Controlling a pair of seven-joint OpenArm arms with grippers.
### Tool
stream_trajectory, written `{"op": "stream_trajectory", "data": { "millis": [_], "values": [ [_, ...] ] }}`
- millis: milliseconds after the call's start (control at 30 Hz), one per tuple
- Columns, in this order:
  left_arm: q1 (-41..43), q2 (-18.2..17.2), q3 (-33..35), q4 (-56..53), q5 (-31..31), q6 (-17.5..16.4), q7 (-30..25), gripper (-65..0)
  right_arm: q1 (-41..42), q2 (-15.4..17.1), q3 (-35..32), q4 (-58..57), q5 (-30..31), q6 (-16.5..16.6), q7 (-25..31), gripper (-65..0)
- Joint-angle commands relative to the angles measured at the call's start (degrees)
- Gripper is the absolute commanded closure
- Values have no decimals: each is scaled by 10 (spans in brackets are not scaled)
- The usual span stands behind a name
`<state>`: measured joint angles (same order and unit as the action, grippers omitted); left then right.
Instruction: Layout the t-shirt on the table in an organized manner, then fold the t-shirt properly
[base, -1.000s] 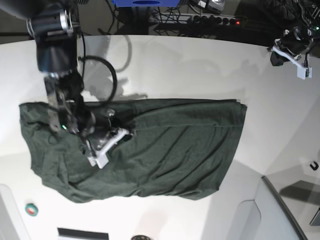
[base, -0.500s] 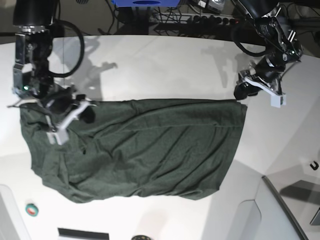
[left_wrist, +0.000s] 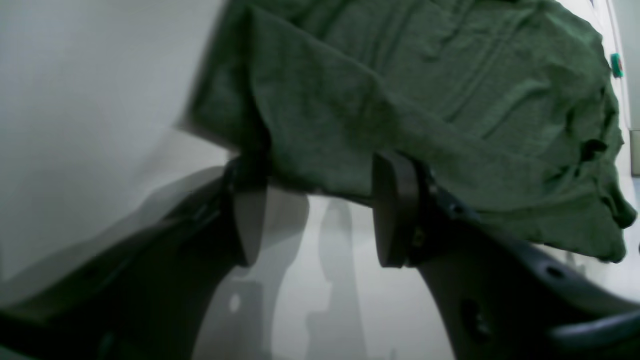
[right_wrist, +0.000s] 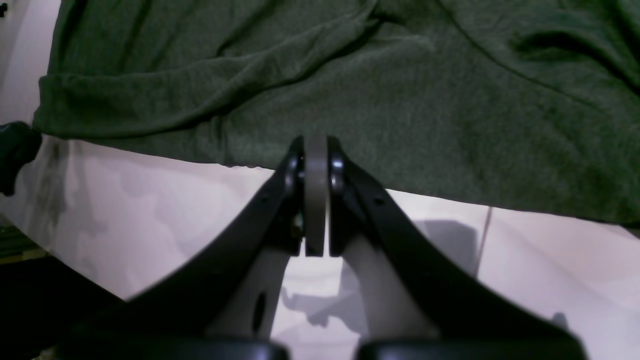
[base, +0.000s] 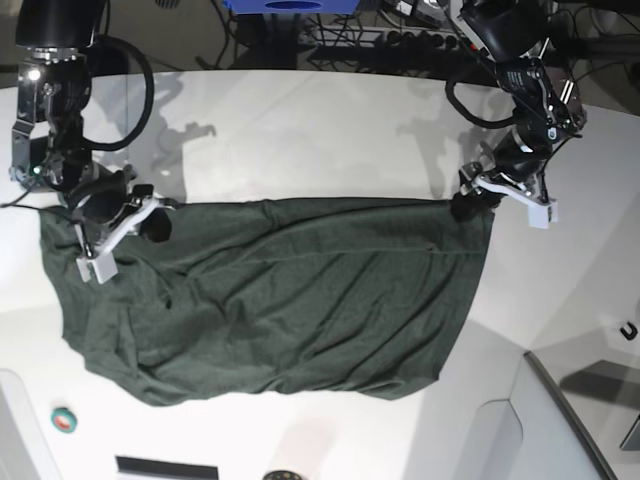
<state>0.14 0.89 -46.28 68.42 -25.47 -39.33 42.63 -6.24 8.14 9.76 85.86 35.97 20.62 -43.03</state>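
Dark green cotton lies spread across the glossy white desk: the t-shirt is broad and mostly flat, with a long fold running along the edge nearer the arms and wrinkles toward its far corner on the right arm's side. The left gripper stands apart at its tips, with the shirt's folded edge beneath and between them; in the left wrist view no cloth is clearly pinched. The right gripper is closed, its tips together over the shirt's near edge with no fabric seen between them; whether they touch the cloth I cannot tell.

The step in hand looks like laying out and straightening, perhaps with a first fold about to be taken at the left corner; the shirt is far from a finished, neat fold. Next, the left gripper would need to settle over the doubled edge and close on it, catching the layers it wants. The right gripper would have to part its tips before taking hold of its own side. Lifting only the top layer could skew the fold and add creases.
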Motion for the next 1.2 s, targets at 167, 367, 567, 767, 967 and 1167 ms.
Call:
{"op": "stream_trajectory", "data": {
  "millis": [167, 367, 567, 767, 967, 1167],
  "values": [
    [-21, -7, -4, -26, -10, -7, -12, -326, 11, 5, 2, 9, 11, 9, 11, 0],
    [-25, -7, -4, -25, -10, -7, -12, -296, 11, 5, 2, 8, 11, 9, 12, 0],
    [-31, -8, -3, -29, -9, -7, -12, -132, 12, 5, 2, 8, 11, 9, 13, 0],
    [-33, -8, -3, -29, -9, -7, -12, -125, 12, 5, 2, 7, 11, 9, 13, 0],
    [-34, -8, -2, -29, -9, -7, -12, -125, 12, 6, 2, -18, 11, 9, 13, 0],
    [-34, -8, -4, -27, -12, 8, -12, -130, 12, 6, 2, -20, 11, 9, 13, 0]
  ]
}}
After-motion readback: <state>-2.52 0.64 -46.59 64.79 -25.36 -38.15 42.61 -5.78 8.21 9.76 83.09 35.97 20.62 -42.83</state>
